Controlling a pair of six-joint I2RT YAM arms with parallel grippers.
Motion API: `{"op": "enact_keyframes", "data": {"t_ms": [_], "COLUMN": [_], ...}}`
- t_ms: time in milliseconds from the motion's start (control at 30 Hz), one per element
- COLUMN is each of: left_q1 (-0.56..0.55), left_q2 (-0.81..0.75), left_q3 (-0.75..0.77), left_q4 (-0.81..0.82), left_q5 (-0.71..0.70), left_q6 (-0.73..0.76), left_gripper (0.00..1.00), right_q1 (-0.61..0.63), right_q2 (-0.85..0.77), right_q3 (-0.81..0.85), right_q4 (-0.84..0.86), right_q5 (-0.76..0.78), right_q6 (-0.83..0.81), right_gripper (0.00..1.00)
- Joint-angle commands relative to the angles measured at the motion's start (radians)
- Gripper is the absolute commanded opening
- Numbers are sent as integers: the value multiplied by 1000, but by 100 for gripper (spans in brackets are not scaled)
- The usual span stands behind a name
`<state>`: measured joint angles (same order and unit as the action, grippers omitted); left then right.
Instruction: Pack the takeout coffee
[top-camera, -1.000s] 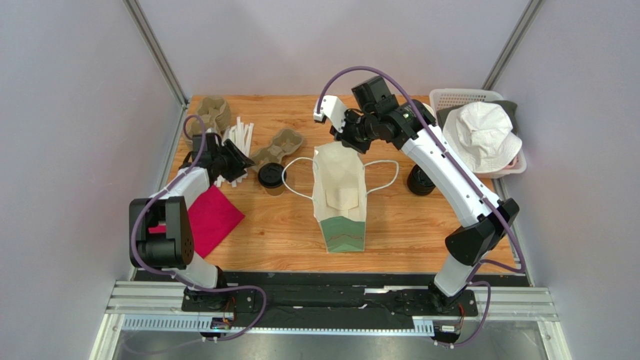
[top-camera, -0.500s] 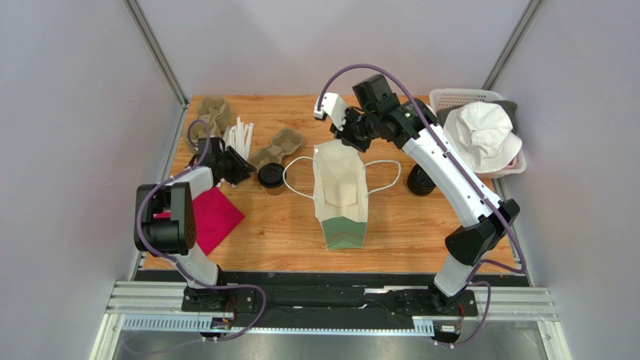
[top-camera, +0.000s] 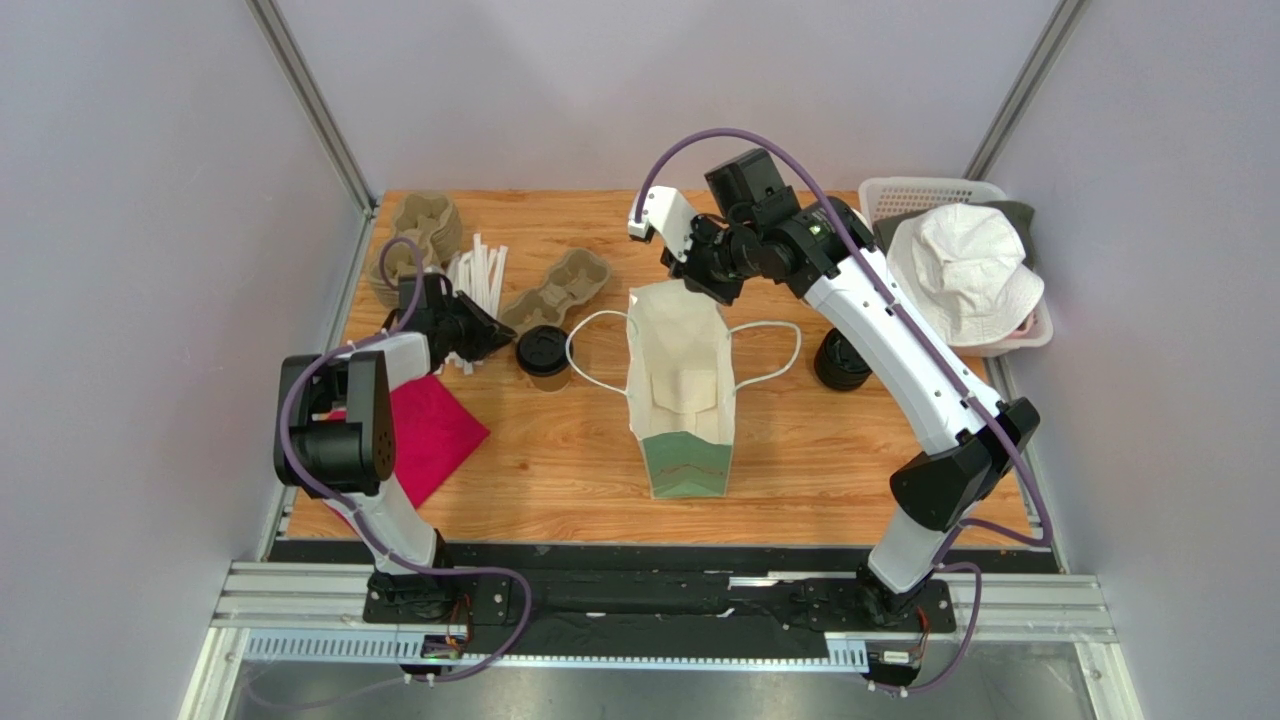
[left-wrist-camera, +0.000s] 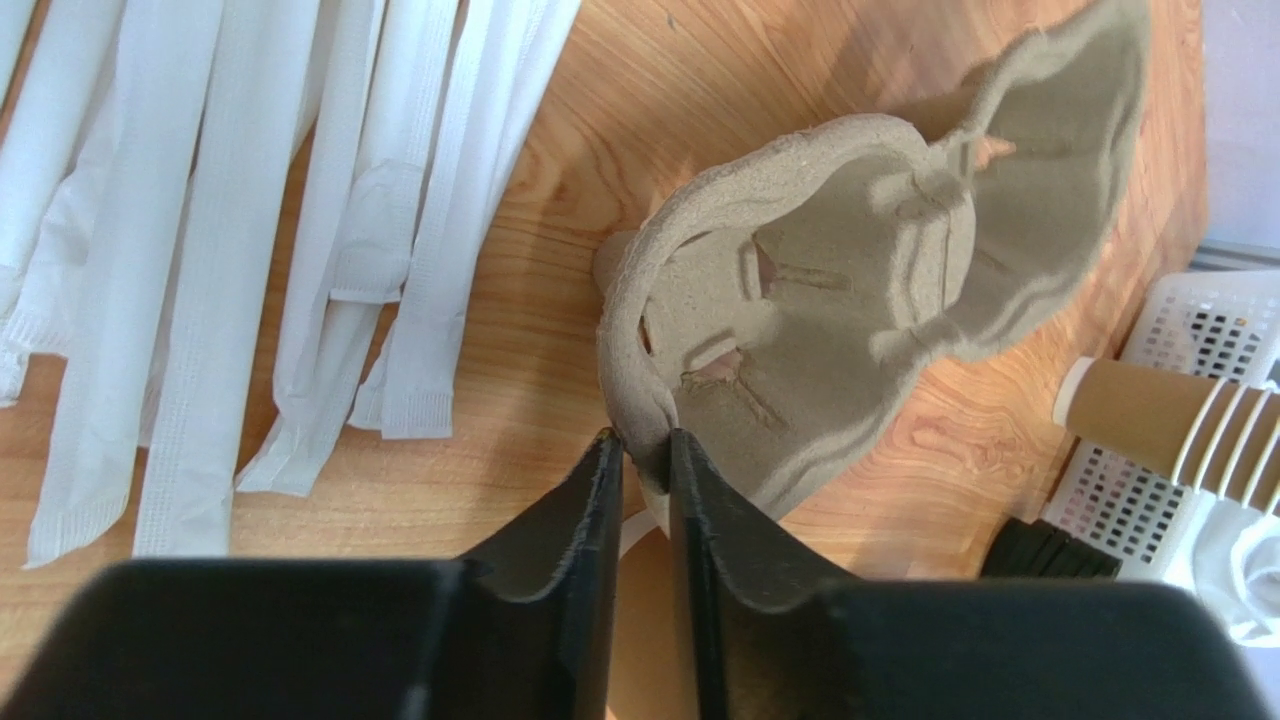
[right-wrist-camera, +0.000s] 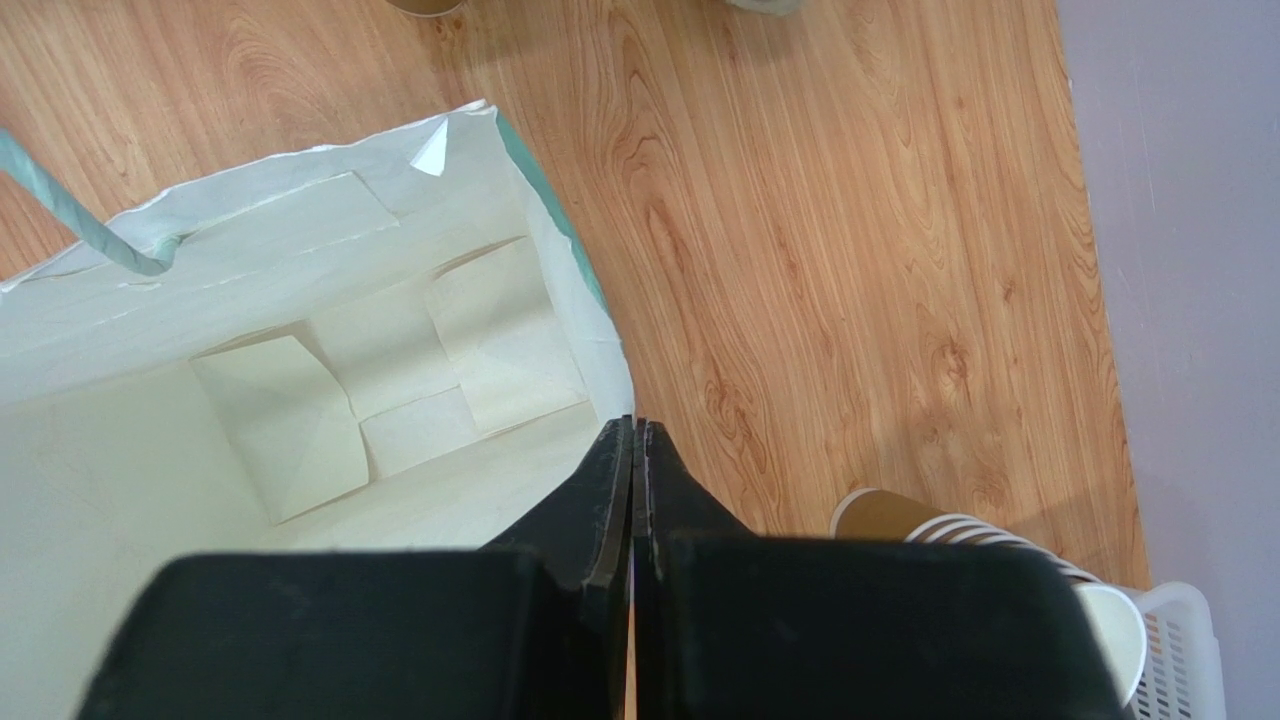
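Left tool (left-wrist-camera: 637, 450) is pinching, jaws narrow, the rim of the pulp carrier (left-wrist-camera: 812, 300). Right tool (right-wrist-camera: 633, 435) is clamping shut on the paper bag (right-wrist-camera: 301, 375) rim. Takeout coffee (top-camera: 543, 354) is standing upright on the counter (top-camera: 812, 450) between left tool and bag.

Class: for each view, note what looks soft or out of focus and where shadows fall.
Left wrist: the left jaws soften up close, the pulp carrier is sharp. Right wrist: right jaws soft, paper bag crisp. Top external: even light, only soft shadows by the bag.
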<state>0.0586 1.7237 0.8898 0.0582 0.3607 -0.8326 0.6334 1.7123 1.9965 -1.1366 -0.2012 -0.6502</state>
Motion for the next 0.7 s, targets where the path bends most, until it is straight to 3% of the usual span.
{"op": "enact_keyframes", "data": {"t_ms": [0, 167, 367, 667], "left_q1": [-5, -3, -6, -20], "left_q2": [28, 66, 47, 108], "left_q3": [40, 103, 172, 342], "left_q4": [54, 31, 20, -230], "left_q5": [9, 33, 87, 152], "left_q6": [6, 23, 84, 223], "left_gripper": [19, 0, 0, 0], "right_q1": [-3, -5, -15, -40], "right_q2": [-6, -16, -42, -68], "right_q3": [42, 36, 21, -1], "right_q4": [3, 3, 0, 0], "right_q5": [13, 16, 23, 13], "right_q6": [20, 21, 21, 34], "right_gripper": [0, 0, 0, 0]}}
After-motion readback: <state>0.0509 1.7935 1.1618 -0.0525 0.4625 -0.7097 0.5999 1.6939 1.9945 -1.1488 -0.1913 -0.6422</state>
